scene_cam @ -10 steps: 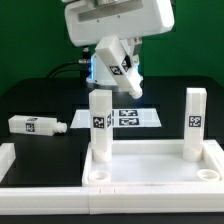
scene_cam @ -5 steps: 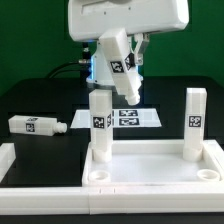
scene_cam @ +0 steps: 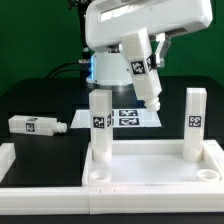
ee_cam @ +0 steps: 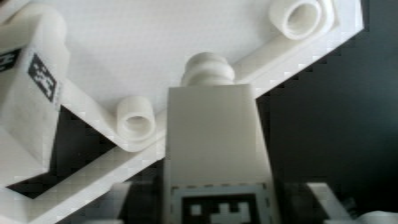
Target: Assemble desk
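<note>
My gripper (scene_cam: 141, 60) is shut on a white desk leg (scene_cam: 146, 80) that hangs tilted above the marker board, its free end pointing down toward the exterior view's right. In the wrist view this leg (ee_cam: 214, 130) runs out from between the fingers (ee_cam: 331, 202), tag near the jaws. The rimmed tabletop (scene_cam: 150, 170) lies at the front with two legs standing in it, one left (scene_cam: 100, 125), one right (scene_cam: 194, 122). A further leg (scene_cam: 35, 125) lies loose at the left. The wrist view shows the tabletop's edge (ee_cam: 285, 55) with two round sockets and a standing leg (ee_cam: 36, 85).
The marker board (scene_cam: 118, 118) lies flat behind the tabletop, partly under the held leg. A long white border rail (scene_cam: 50, 198) runs along the table's front and up the exterior view's left side. The table surface is black.
The gripper has carried the held leg toward the exterior view's right and a little lower. The standing legs, tabletop and loose leg have not moved.
</note>
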`<state>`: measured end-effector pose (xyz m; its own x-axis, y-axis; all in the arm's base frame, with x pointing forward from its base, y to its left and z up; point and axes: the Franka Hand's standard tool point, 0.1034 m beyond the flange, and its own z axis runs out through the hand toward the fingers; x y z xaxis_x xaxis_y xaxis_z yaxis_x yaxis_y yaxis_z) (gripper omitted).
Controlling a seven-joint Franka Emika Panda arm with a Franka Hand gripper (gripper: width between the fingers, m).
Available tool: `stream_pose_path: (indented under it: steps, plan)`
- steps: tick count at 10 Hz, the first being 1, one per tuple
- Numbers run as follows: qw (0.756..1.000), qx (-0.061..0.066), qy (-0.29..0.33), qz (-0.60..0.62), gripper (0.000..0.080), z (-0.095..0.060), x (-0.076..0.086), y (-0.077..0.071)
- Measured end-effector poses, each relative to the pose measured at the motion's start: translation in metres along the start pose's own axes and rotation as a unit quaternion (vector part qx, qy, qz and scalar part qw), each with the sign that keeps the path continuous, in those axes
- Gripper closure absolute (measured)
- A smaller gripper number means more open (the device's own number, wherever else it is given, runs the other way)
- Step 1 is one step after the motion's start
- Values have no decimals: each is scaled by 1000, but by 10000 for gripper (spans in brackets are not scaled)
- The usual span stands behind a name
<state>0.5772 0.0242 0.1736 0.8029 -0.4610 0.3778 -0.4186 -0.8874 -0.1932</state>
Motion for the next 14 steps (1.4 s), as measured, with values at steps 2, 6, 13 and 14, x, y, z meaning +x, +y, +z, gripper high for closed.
stream_pose_path:
  steps: [2, 6, 13, 14]
  plan:
    - [991, -6, 15, -135, 515, 19, 41, 8]
    - [989, -1, 11, -147, 515, 22, 39, 5]
    - [976, 16, 24, -216, 515, 35, 7, -56]
    - [976, 16, 24, -216, 515, 35, 7, -56]
